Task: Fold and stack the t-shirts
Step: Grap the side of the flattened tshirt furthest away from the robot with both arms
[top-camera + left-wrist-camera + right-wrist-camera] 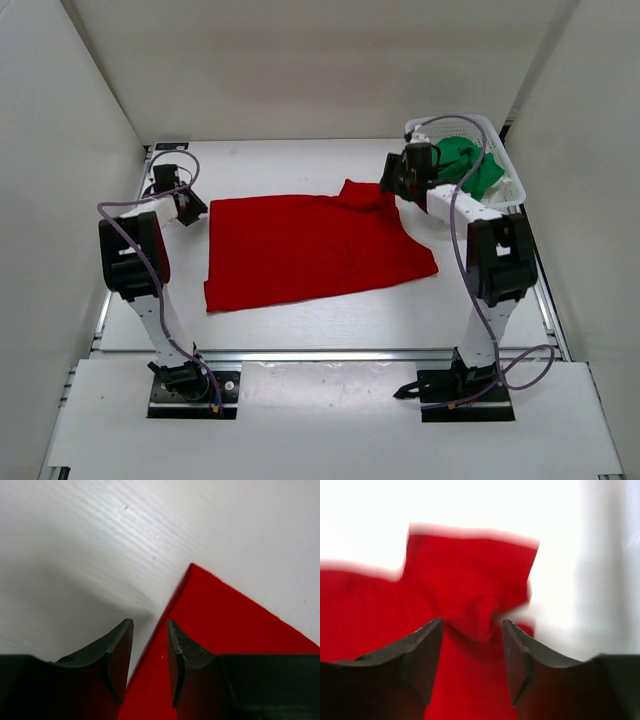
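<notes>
White bench [300,160], smooth and faintly grained, enclosed by plain white walls.

Item 1, red t-shirt [310,250]: lies spread flat mid-bench between my two arms. One short sleeve juts from its far edge towards the right. A small ruck of cloth sits at the base of that sleeve; elsewhere it lies nearly smooth.

Handling, in my judgement: light, limp, not fragile. It will sag and fold wherever unsupported, so one hold would only bunch it; two holds well apart are needed. A flat edge on a smooth bench gives little to pinch. Best purchase is the far left corner and the rucked sleeve root.

Item 2, left claw [150,625]: jaws parted by a narrow gap, nothing between them. It hangs just over the far left corner, the shirt's edge running beneath the gap.

Item 3, right claw [472,622]: jaws set wider, holding nothing that I can see. It is poised over the ruck by the sleeve. The wrist view is blurred, so contact cannot be confirmed.

Item 4, green t-shirt [470,165]: heaped unfolded in the white mesh basket [505,150] at the far right corner.

Item 5, white shirt: not identified.
</notes>
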Available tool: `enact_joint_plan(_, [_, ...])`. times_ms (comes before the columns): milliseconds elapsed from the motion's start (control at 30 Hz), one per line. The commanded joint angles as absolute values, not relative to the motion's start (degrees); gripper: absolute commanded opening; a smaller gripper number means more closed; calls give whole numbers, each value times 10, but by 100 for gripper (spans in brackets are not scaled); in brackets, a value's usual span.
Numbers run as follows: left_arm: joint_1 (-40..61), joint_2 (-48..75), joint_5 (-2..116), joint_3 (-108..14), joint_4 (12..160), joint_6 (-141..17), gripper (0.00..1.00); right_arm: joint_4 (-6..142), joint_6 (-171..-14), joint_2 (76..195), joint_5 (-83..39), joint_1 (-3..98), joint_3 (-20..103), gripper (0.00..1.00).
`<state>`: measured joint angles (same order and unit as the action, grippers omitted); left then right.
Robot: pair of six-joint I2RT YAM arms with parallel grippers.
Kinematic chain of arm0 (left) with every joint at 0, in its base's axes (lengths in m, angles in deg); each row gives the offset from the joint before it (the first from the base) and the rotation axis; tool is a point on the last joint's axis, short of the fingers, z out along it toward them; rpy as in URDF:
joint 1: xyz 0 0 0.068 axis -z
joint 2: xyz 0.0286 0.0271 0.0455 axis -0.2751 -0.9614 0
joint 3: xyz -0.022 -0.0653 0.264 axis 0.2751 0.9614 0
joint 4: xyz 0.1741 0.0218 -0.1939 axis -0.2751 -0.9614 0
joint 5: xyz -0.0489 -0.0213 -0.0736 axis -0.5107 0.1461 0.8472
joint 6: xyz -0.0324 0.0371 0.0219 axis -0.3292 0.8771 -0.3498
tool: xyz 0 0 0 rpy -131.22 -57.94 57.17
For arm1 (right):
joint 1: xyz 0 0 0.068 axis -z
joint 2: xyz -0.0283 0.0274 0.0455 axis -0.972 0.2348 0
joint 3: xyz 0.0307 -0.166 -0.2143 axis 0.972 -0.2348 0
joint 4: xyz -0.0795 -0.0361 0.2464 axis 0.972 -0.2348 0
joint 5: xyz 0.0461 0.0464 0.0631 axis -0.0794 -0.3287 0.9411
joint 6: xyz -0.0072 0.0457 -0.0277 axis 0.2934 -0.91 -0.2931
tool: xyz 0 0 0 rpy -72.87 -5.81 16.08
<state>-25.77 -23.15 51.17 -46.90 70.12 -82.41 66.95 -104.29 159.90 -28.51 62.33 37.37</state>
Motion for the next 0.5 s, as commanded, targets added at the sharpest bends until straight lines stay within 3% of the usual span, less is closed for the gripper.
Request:
enact_joint_plan(0, [-243, -232, 497, -511, 693, -801, 44, 620, -1039, 1679, -328, 638, 509, 47])
enact_joint_plan(333, [-245, -265, 500, -532, 683, -797, 45, 415, -1067, 1899, -383, 636, 799, 40])
enact_joint_plan(467, [-246, -267, 501, -534, 685, -797, 45, 396, -1088, 1908, -411, 634, 792, 41])
